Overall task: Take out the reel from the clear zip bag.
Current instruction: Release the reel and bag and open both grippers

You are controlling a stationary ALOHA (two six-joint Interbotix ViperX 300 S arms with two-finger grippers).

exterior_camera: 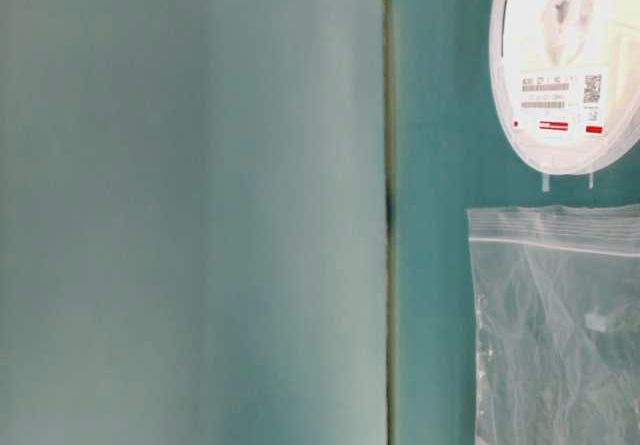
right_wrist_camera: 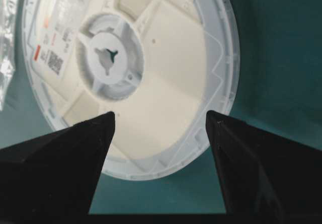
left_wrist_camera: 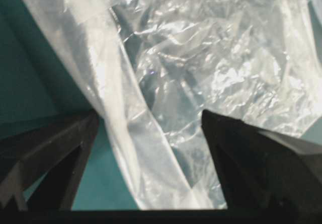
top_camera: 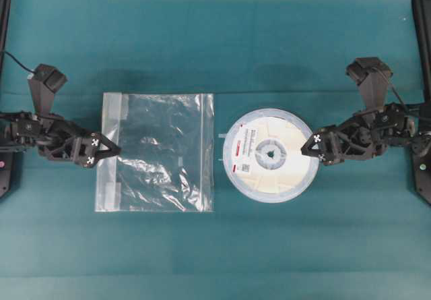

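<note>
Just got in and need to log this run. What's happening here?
The reel already lies on the table, outside the clear zip bag and just right of it. The left gripper is open at the bag's left edge; the right gripper is open over the reel's right rim. Neither holds anything.

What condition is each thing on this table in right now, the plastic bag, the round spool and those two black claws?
Square clear crinkly zip bag: empty, lying flat.
Flat round white plastic reel: out of the bag, flat on the table beside it.
Left gripper: open, at the bag's left edge.
Right gripper: open, at the reel's right rim, not gripping it.
</note>
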